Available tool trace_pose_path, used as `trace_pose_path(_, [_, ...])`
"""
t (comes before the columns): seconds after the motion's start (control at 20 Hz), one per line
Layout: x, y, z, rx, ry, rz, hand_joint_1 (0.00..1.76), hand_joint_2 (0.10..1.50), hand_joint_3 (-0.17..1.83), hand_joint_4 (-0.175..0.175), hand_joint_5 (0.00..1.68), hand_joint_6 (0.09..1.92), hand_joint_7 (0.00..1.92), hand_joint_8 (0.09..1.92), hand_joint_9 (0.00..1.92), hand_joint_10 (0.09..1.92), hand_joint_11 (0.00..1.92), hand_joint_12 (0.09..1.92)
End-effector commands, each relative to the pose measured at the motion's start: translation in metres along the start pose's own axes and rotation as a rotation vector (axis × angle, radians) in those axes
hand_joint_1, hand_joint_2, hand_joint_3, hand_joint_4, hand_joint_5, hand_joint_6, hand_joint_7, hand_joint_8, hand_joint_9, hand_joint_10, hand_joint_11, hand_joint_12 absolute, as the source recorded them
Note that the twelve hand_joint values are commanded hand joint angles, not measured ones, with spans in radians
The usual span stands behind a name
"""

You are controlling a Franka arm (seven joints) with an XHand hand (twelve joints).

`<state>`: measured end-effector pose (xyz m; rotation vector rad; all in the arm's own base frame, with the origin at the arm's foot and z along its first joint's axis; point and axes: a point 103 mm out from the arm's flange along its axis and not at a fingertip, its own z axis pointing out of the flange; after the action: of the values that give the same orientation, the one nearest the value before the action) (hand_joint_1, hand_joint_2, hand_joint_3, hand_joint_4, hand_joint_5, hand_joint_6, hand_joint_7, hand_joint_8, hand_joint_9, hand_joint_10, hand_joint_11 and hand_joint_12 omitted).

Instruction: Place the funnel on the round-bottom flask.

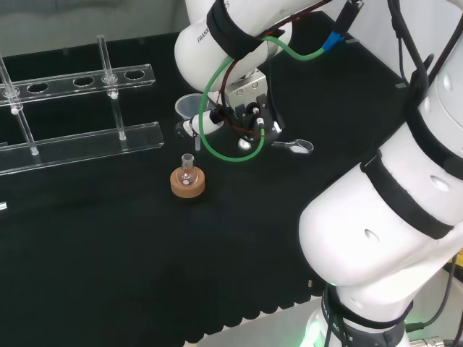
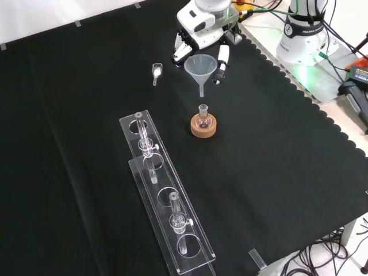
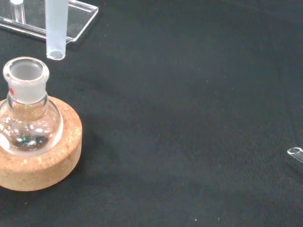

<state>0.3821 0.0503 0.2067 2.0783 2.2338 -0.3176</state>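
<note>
A small clear round-bottom flask (image 2: 202,117) stands upright in a cork ring (image 2: 204,127) near the middle of the cloth; the flask (image 1: 188,172) also shows in the head view. My hand (image 2: 198,34) holds a translucent funnel (image 2: 201,70) by its cone, one finger on either side. The funnel hangs above the flask with its stem pointing down. In the wrist view the stem's tip (image 3: 56,51) sits just above and slightly beside the flask's open neck (image 3: 26,72), not touching it.
A clear two-tier rack (image 2: 167,201) with several holes lies on the cloth beyond the flask in the head view. A small clear glass piece (image 2: 156,71) lies near the hand. The cloth's scalloped edge (image 2: 299,95) runs along the right of the front view.
</note>
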Motion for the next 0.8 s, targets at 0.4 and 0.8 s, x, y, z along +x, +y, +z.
trace_pose_path(0.4, [0.009,0.009,0.007,0.014,-0.001,-0.006,0.34,1.02,0.38,-0.175,0.41,1.92,1.01,1.52,1.33,1.14,1.25,1.03])
trace_pose_path(0.8, [0.024,0.014,0.014,0.002,0.019,-0.038,0.34,1.02,0.39,-0.175,0.41,1.92,1.02,1.52,1.33,1.14,1.25,1.04])
